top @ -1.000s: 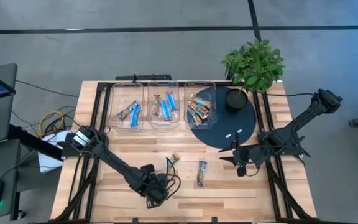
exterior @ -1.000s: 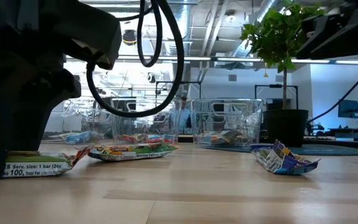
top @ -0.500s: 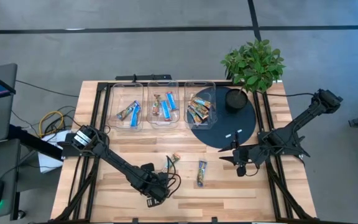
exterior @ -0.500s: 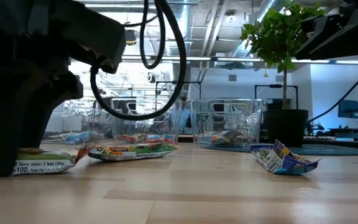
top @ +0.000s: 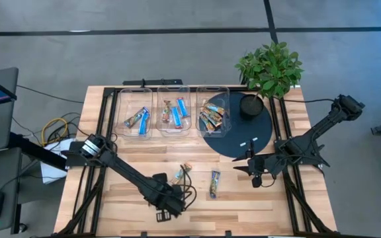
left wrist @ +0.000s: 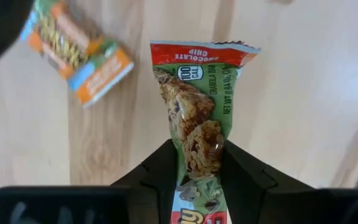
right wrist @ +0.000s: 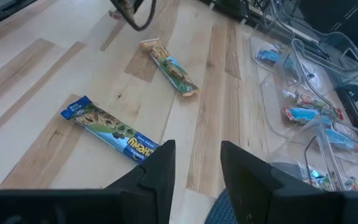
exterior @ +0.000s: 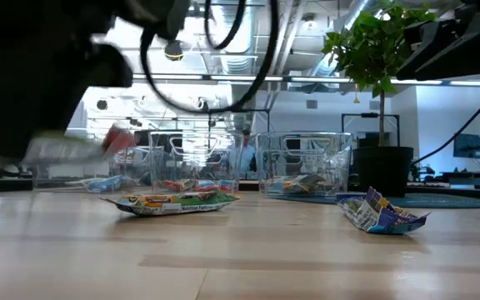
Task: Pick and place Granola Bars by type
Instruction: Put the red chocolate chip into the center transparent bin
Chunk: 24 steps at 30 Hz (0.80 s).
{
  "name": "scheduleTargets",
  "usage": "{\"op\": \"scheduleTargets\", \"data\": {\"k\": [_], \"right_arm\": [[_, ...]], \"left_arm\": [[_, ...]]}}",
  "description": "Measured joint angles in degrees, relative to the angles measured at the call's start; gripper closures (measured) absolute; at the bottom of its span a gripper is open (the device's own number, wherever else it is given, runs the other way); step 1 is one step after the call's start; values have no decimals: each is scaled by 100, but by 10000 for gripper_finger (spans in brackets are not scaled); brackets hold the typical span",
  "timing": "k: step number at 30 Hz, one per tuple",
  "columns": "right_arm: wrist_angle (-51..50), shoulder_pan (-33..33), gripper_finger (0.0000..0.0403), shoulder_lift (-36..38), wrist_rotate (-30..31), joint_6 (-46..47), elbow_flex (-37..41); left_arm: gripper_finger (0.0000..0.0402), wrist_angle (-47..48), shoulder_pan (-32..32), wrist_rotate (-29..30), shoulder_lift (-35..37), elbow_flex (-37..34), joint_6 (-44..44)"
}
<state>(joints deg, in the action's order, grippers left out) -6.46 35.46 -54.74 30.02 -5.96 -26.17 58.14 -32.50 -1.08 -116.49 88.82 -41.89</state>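
Left wrist view: left tool (left wrist: 199, 177) pinches a chocolate-chip granola bar (left wrist: 197, 118).

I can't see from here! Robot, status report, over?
Left hand shut on chocolate chip bar, lifted off table. Right hand empty, waiting by dark mat. Two loose bars nearby, path clear.
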Motion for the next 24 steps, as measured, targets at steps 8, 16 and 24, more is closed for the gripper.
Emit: {"op": "scheduleTargets", "data": {"k": [8,16,24], "right_arm": [[0,0,282,0,1,-1,0],[-2,0,282,0,0,-2,0],[-3,0,282,0,0,-2,0]], "left_arm": [[303,1007,14,1168,17,672,394],[303,1722,145,2670,28,905,811],[303,2240,649,4604,28,903,841]]}}
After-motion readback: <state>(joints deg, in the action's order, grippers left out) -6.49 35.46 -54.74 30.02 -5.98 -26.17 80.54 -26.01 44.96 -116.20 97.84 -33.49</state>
